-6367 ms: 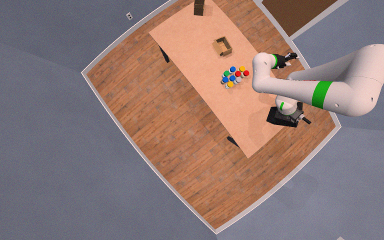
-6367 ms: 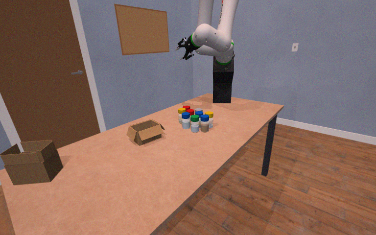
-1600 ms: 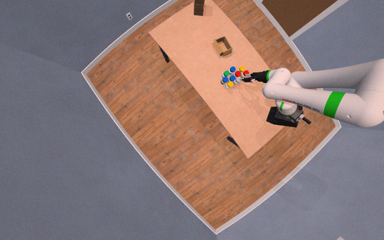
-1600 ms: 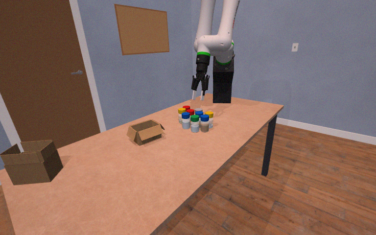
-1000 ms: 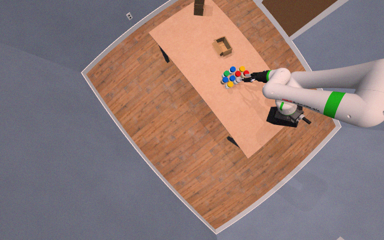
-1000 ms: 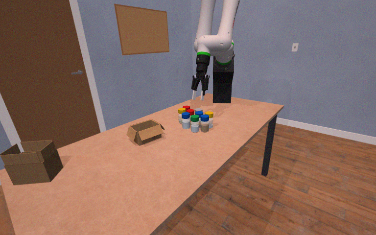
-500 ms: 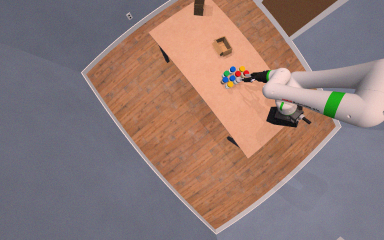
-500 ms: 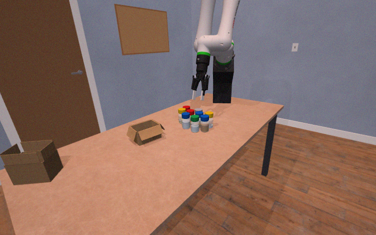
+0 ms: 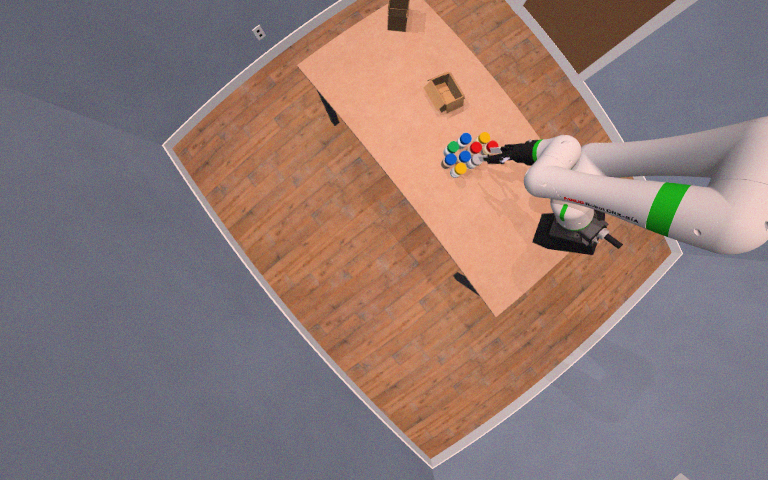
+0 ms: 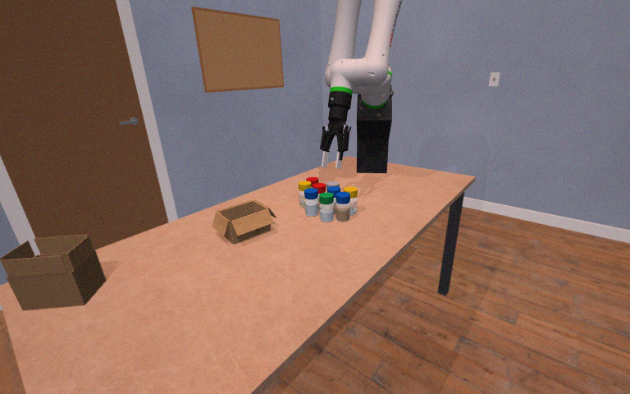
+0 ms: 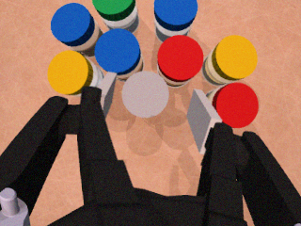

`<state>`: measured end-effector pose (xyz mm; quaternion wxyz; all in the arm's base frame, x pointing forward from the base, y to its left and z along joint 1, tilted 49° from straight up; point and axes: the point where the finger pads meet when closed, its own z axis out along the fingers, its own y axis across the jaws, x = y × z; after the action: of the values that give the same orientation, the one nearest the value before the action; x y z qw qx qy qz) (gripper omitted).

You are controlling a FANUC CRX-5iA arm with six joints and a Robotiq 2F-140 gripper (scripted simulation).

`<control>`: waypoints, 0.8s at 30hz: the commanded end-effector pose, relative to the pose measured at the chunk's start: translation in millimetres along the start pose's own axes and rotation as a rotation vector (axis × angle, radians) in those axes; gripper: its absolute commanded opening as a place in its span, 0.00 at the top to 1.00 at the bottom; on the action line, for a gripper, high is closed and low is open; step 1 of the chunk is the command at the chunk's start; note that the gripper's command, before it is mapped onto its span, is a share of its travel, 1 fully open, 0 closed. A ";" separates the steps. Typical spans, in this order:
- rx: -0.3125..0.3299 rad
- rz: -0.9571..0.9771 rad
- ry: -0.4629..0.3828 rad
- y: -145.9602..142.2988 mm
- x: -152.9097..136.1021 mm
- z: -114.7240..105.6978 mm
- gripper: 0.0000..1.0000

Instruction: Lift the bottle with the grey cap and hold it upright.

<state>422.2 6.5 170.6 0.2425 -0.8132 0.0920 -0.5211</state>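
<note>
Above the cluster of 9 bottles on the surface [image 10: 194, 297], the end effector [image 10: 330, 163] hangs pointing down, its fingers partly spread and holding nothing. Seen from the wrist, the grey-capped bottle [image 11: 146, 94] stands upright between the 2 finger pads, untouched. It sits on the arm's side of the cluster, just beside a red-capped bottle [image 11: 180, 58] and a blue-capped bottle [image 11: 117, 51]. All bottles stand upright.
</note>
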 end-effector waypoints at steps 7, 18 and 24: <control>-0.024 -0.001 0.015 -6.6 67.0 26.5 0.49; -0.032 -0.001 0.018 -10.0 99.4 38.8 0.49; -0.034 -0.001 0.019 -11.2 115.0 46.1 0.49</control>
<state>456.8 -4.4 217.1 0.2271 -0.8111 0.1031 -0.5290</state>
